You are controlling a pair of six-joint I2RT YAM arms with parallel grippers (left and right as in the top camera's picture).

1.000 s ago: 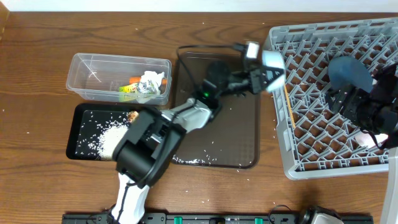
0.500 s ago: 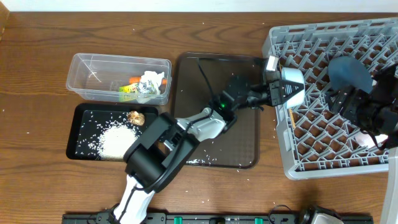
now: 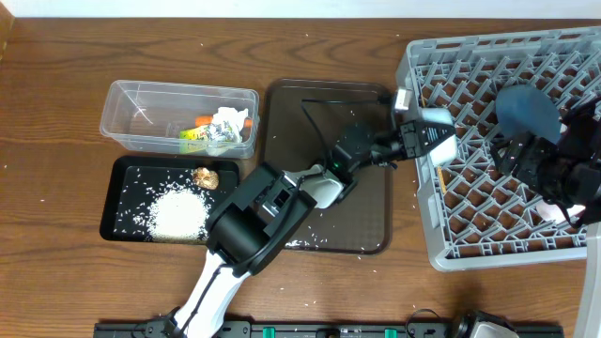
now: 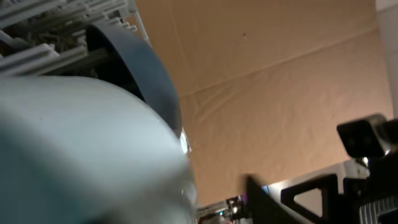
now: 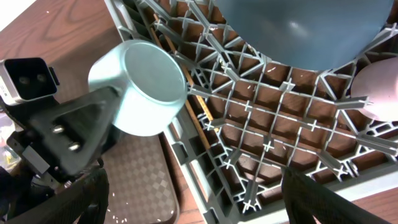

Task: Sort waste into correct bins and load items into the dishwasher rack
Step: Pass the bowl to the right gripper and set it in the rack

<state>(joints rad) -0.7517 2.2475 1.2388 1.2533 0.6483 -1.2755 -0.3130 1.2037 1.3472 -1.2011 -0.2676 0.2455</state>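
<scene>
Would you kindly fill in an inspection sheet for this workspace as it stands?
Surface: wooden table, stray grains.
Job's things: pale-blue bowl at rack left wall; dark-blue plate, pink cup in rack; wrapper in clear tub; rice pile, brown lump in black tray.
Clutter: loose rice on serving tray.
Grippers: left gripper at bowl, grip unclear; right gripper open above rack.
Cables: black cable over serving tray.
Surroundings: white wall behind.

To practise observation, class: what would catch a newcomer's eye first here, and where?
The big grey rack on the right dominates, with a dark-blue plate in it. A pale-blue bowl sits at the left gripper, which reaches across the brown tray to the rack's left edge. Far left, white rice lies in the black tray.
</scene>
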